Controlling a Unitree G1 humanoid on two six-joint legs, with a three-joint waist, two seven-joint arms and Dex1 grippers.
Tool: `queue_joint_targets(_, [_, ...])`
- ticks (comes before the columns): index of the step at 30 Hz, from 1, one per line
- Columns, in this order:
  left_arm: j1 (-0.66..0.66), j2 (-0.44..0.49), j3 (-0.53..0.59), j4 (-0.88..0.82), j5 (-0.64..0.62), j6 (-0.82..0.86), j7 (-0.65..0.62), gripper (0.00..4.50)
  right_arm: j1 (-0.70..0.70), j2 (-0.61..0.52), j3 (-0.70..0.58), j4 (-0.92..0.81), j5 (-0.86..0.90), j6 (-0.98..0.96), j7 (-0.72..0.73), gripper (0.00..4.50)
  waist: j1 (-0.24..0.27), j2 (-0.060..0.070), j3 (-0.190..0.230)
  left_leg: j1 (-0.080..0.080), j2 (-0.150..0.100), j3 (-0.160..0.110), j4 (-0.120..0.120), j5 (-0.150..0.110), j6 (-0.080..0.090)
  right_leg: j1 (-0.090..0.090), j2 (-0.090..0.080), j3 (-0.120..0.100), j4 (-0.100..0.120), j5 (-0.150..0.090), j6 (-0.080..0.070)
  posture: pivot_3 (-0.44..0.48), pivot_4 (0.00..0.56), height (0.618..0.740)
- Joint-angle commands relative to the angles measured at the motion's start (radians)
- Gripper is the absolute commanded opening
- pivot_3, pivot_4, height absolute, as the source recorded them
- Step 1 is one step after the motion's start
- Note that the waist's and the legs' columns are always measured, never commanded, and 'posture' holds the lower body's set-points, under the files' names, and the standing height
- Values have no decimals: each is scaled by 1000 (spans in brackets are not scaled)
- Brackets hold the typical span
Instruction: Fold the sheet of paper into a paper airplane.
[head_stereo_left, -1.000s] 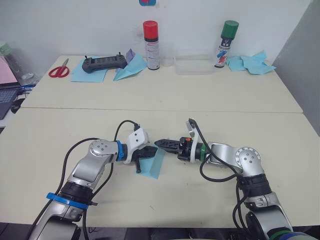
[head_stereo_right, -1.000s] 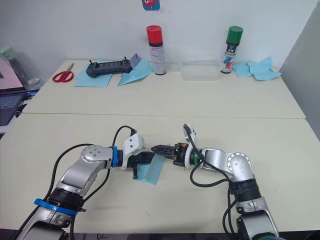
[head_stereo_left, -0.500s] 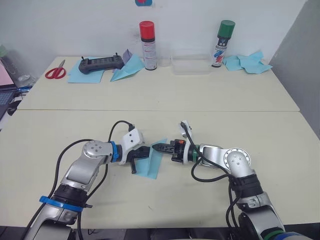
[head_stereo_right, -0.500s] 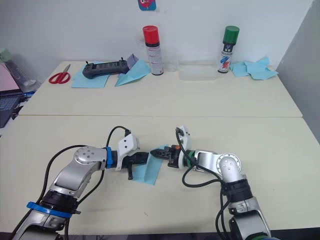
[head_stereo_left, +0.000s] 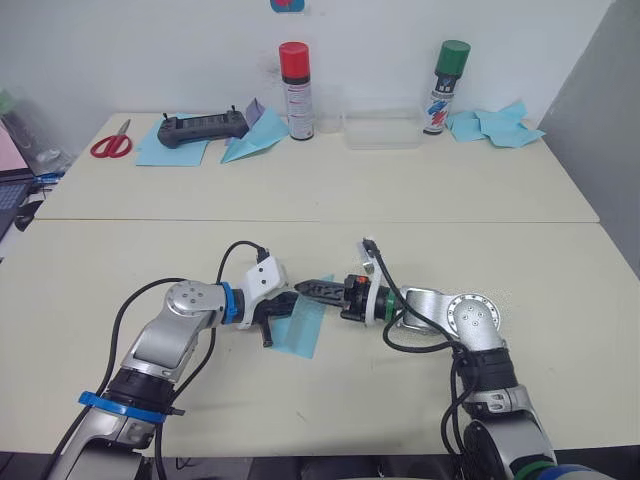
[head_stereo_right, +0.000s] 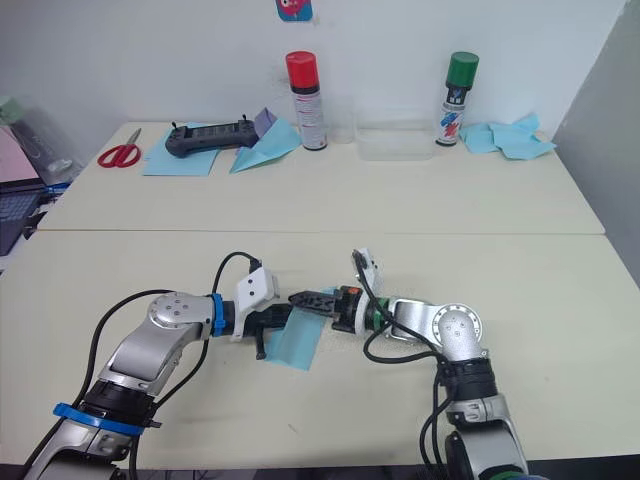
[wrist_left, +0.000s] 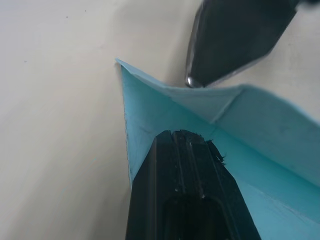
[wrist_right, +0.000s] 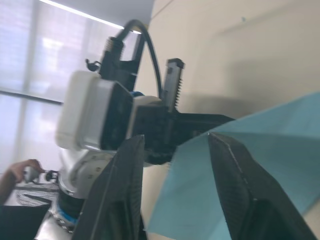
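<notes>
1. The sheet of paper (head_stereo_left: 300, 326) lies on the counter (head_stereo_left: 400, 200) right between the two tools, a blue strip whose long axis runs from its far corner by the tool tips back towards the robot, crossing the line of both arms.
2. Left tool (head_stereo_left: 283, 307): one finger lies flat on the paper's far-left part, pinning it to the counter; a second finger is shut against the first, so the fingers are together, not spread.
3. In the left wrist view a black finger (wrist_left: 187, 192) presses down inside the paper, and a raised flap stands up just beyond its tip.
4. Right tool (head_stereo_left: 312, 288) reaches in from the opposite side, tips over the paper's far edge. Its wrist view shows the two fingers (wrist_right: 122, 195) apart, with a lifted blue edge rising between them, not clamped.
5. The relation that counts: the raised flap sits just ahead of the right tool's tips and just past the left tool's pinning finger. Both are at the paper, but the right one has the free edge.
6. My read: a fold is mid-way, with the left tool as anchor and the right tool placed to close on the flap and carry it over. No airplane shape yet.
</notes>
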Motion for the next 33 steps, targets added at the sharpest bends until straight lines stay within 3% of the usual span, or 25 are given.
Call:
queue_joint_targets(1, [14, 15, -15, 44, 38, 17, 15, 0, -21, 12, -18, -9, 6, 19, 6, 1946, 0, 0, 0, 0, 0, 0, 0, 0, 0, 0, 0, 0, 0, 0, 0, 0, 150, 740])
queue_joint_targets(10, [17, 14, -15, 44, 38, 16, 19, 0, -31, 46, -78, 43, 5, 33, -49, 1946, 1, 0, 0, 0, 0, 0, 0, 0, 0, 0, 0, 0, 0, 0, 0, 0, 150, 740])
queue_joint_targets(13, [16, 14, -16, 46, 39, 15, 19, 0, -27, 49, -83, 45, 0, 42, -52, 1337, 0, 0, 0, 0, 0, 0, 0, 0, 0, 0, 0, 0, 0, 0, 0, 0, 150, 740])
queue_joint_targets(17, [12, 14, -17, 51, 41, 12, 18, 0, -21, 49, -79, 43, -15, 42, -50, 35, 0, 0, 0, 0, 0, 0, 0, 0, 0, 0, 0, 0, 0, 0, 0, 0, 150, 740])
queue_joint_targets(26, [7, 14, -18, 60, 43, 5, 18, 0, -32, 46, -63, 42, -96, 21, -1, 35, 1, 0, 0, 0, 0, 0, 0, 0, 0, 0, 0, 0, 0, 0, 0, 0, 150, 740])
queue_joint_targets(33, [12, 20, -14, 58, 42, 6, 18, 0, -36, -152, 305, -96, -459, -214, 345, 35, 1, 0, 0, 0, 0, 0, 0, 0, 0, 0, 0, 0, -1, 0, 0, 0, 150, 740])
